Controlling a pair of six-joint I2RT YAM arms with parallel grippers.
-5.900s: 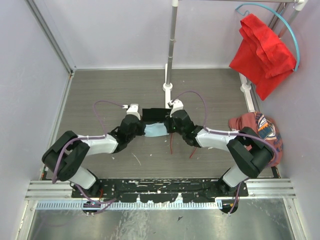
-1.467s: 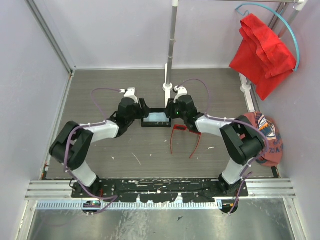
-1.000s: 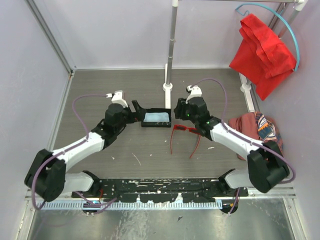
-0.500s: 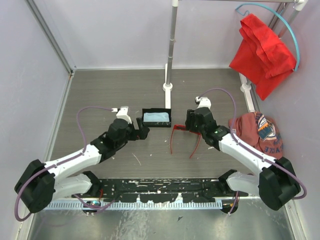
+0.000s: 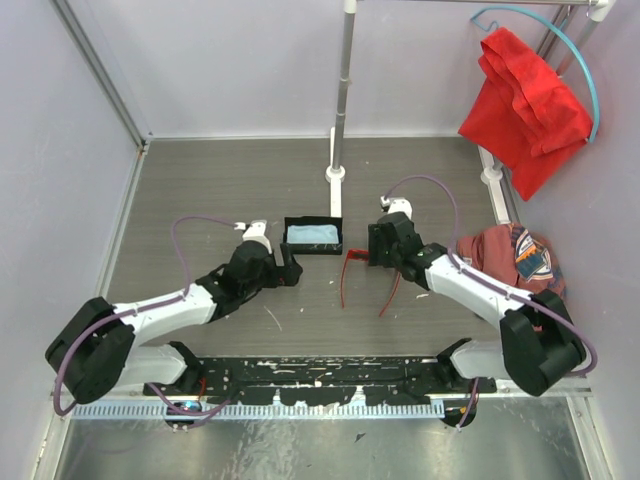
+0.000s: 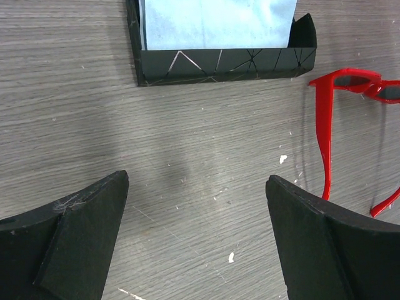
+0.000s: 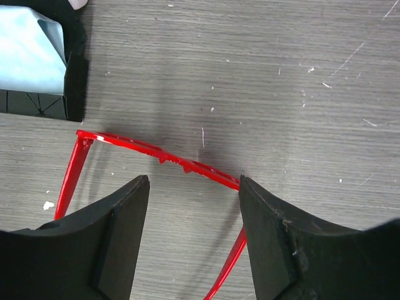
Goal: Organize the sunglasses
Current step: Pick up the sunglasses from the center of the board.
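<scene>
Right hand [image 7: 192, 187], spread apart, hovers over sunglasses [image 6: 322, 137] beside black case [image 6: 219, 62] holding blue cloth [image 6: 215, 22].

Open black case [image 6: 225, 62], blue cloth [image 6: 215, 22] inside, red garment [image 5: 525, 95], perhaps a cap [image 5: 520, 262]

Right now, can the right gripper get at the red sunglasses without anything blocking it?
Probably yes: the right gripper hangs open just above the front of the red sunglasses, and nothing lies between them.

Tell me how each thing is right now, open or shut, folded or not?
sunglasses: arms unfolded, lying on the table, not held
case: open
blue cloth: lying inside the case
left gripper: open, empty
right gripper: open over the sunglasses, empty
red garment: hanging up
</scene>
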